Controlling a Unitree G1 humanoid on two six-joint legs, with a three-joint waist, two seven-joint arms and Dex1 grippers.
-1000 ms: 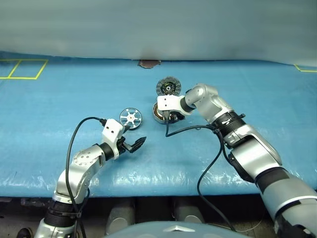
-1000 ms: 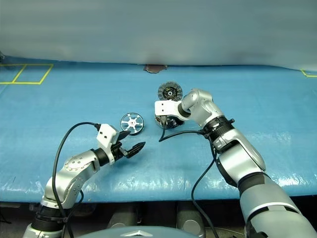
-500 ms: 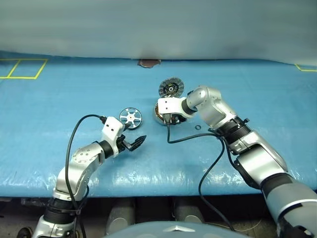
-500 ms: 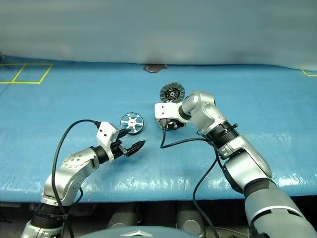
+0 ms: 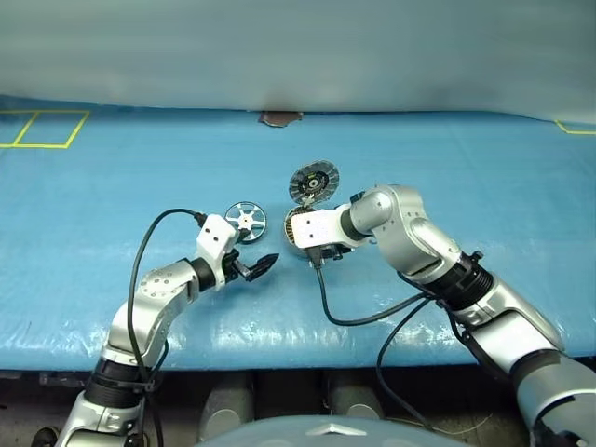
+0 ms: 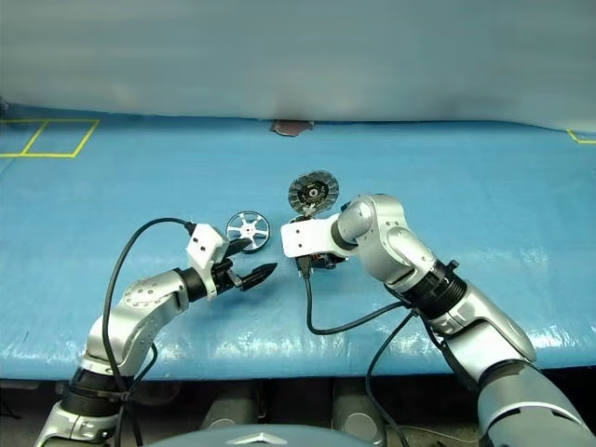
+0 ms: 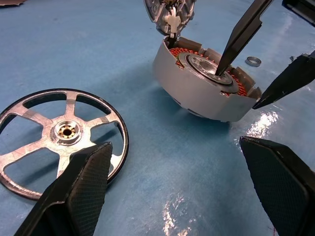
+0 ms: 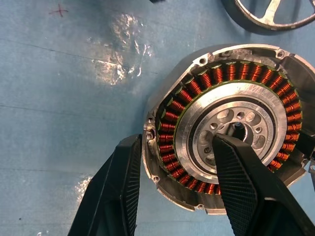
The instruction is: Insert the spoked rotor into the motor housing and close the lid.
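The motor housing (image 8: 224, 128) is held tilted, slightly off the blue bench (image 5: 112, 186) near its middle, its ring of copper windings facing up; the lid (image 5: 313, 182) stands tilted up from the housing's far edge, dark inner face showing. The right tool (image 8: 177, 191) grasps the housing's wall, one finger (image 8: 118, 187) against the outside of the rim, the other finger (image 8: 241, 182) reaching inside onto the silver hub. The spoked rotor (image 5: 245, 221) lies flat on the bench just to the left of the housing, apart from it. The left tool (image 7: 182, 196) hangs released, jaws spread wide, just in front of the rotor and pointing toward the housing; it touches neither. A small metal ring (image 7: 254, 61) lies on the bench to the right of the housing.
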